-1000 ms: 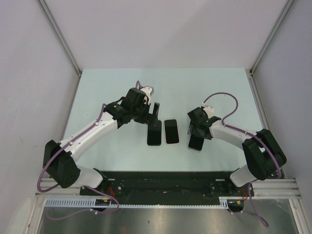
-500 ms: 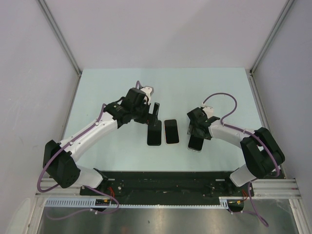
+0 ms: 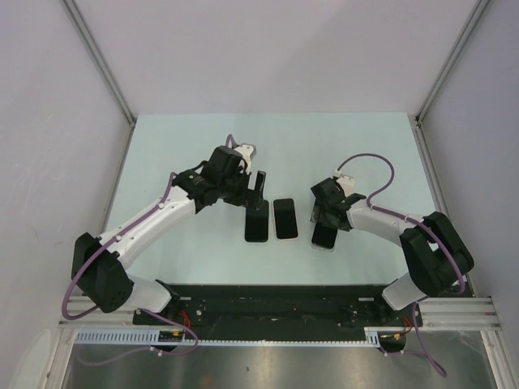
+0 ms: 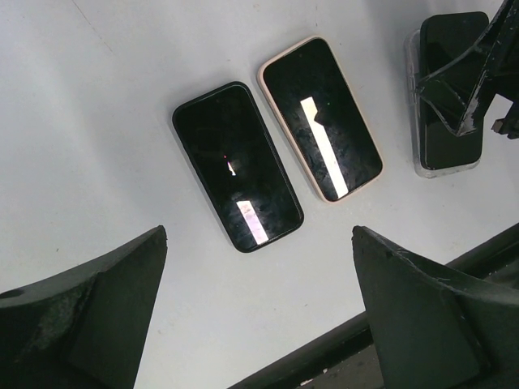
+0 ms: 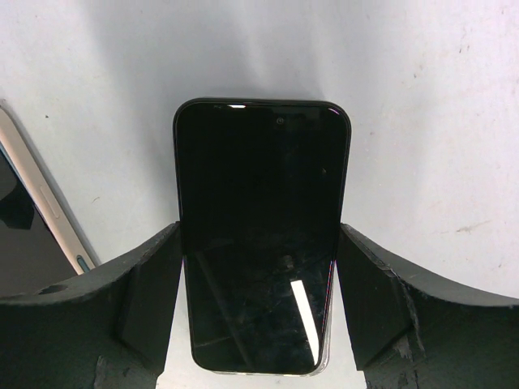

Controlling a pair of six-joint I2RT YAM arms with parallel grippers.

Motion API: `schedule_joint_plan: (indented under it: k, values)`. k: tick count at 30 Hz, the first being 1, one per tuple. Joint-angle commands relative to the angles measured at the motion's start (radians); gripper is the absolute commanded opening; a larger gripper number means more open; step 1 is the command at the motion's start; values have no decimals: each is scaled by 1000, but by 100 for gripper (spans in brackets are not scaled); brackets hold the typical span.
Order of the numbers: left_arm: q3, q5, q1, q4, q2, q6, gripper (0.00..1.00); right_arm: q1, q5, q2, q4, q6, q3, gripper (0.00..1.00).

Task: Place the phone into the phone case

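Seating looks to be the step in hand. The right gripper [image 3: 324, 224] has its two dark fingers [image 5: 146, 292] clenched against the long edges of the glossy black slab phone [image 5: 261, 186]. That phone lies on the pale green tabletop [image 3: 186, 146] to the right of the cream-rimmed dark-screened phone [image 3: 285, 219], near it but apart. A translucent clear plastic phone case [image 4: 415, 97] shows as a pale rim along the gripped phone's side and near end, so the phone seems to sit over it or partly within it. The left gripper [image 3: 258, 185] hovers beyond the far left corner of the cream-rimmed phone, fingers spread wide and holding nothing. A black-rimmed phone [image 4: 237, 166] lies just left of the cream-rimmed one, parallel to it.

On this reading, the next move calls for pressing the phone down squarely so that every corner goes under the case lip, with the case kept from sliding. The idle left gripper could steady it.

Whether the phone is fully seated cannot be told. The right fingers touch the middle of its long edges in the right wrist view, the gripper's frame crosses its middle in the left wrist view, and the top view shows it too small. Whether the other two phones wear cases is also unclear.
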Motion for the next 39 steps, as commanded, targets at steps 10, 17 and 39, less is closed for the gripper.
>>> schedule_joint_plan:
  k: [10, 17, 39]
  values:
    - [0, 18, 16, 10, 1, 17, 100, 5, 54, -2, 71, -23, 10, 55]
    - [-2, 24, 19, 10, 3, 16, 100, 22, 55, -15, 69, -70, 7, 57]
    - [0, 29, 21, 8, 3, 16, 100, 46, 77, -69, 108, -107, -50, 61]
